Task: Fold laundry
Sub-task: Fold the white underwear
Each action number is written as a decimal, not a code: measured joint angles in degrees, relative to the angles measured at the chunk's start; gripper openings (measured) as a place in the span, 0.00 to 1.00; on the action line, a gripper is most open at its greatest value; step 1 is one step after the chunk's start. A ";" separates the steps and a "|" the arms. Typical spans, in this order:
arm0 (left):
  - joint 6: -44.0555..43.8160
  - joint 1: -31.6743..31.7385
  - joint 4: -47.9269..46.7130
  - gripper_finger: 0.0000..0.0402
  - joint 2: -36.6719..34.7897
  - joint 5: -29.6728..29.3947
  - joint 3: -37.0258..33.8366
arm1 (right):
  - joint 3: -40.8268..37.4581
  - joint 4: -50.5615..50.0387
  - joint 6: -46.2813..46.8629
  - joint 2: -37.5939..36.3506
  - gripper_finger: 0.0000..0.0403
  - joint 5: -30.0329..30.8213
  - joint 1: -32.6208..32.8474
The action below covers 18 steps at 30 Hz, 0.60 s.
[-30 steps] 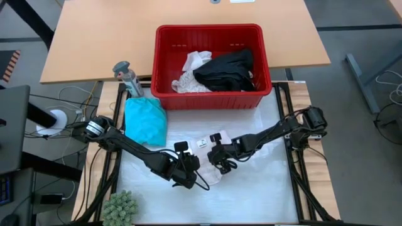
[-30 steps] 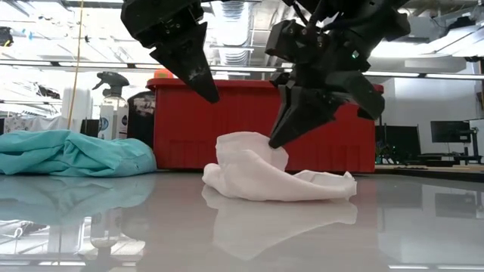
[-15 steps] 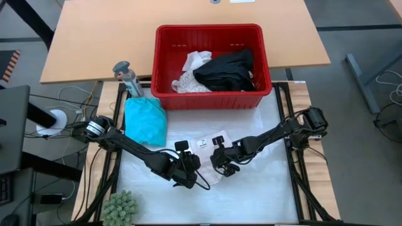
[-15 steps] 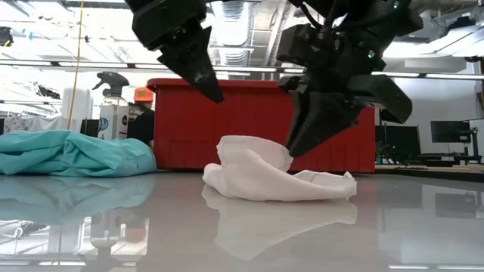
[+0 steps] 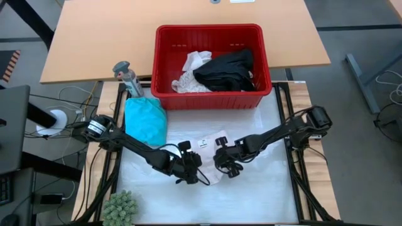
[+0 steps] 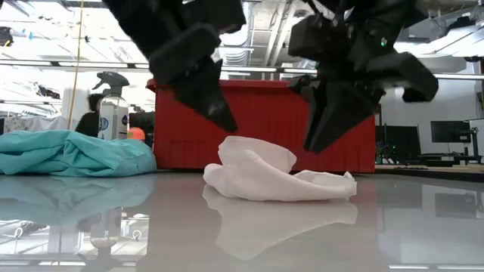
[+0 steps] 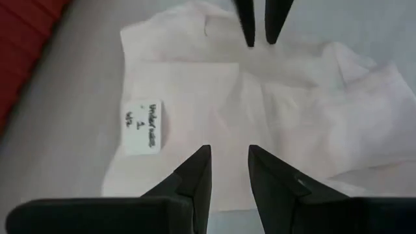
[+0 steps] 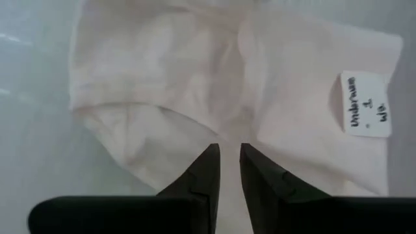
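From above, both arms meet over a small white garment [image 5: 210,160] lying crumpled on the white counter [image 5: 264,188]. The left gripper [image 5: 188,172] sits at one edge of it and the right gripper [image 5: 227,164] at the other, so the cloth is between the two sets of fingers. Beyond them is the red basket [image 5: 164,63] with a black garment [image 5: 226,69] and more white laundry [image 5: 191,72] inside. A teal garment [image 5: 146,120] lies bunched off to the left arm's side, next to a spray bottle [image 5: 127,78]. A fuzzy green plant [image 5: 119,206] sits at the near corner.

From counter level, both grippers hang just above the white garment [image 6: 276,175], neither touching it. It's a low lump, one end folded up higher. The teal garment [image 6: 72,153] is off to the side, with the red basket [image 6: 261,125] behind.

Left wrist view: the fingers [image 7: 195,179] stand slightly apart with nothing between them, the white garment [image 7: 260,97] spread right past the tips. A handwritten label [image 7: 143,127] shows on it. The right arm's tips [image 7: 246,23] poke in from the far side.

Right wrist view: same deal, fingers [image 8: 207,170] narrowly parted and empty, hovering over the white garment [image 8: 214,84], with the label [image 8: 366,104] off to one side.
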 joint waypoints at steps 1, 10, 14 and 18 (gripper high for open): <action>0.06 0.07 2.47 0.23 0.00 0.61 -0.63 | 0.00 -0.17 0.00 -0.70 0.22 0.00 0.00; 0.58 0.59 14.21 0.23 -0.07 6.15 -4.17 | 0.00 -0.63 0.42 -4.76 0.22 0.02 -0.65; 0.11 0.59 14.24 0.23 -0.07 5.71 -5.22 | 0.00 -1.12 0.44 -4.71 0.22 0.02 -0.85; 0.24 0.59 14.41 0.23 -0.07 5.96 -5.49 | 0.00 -1.41 0.78 -4.71 0.22 0.04 -0.83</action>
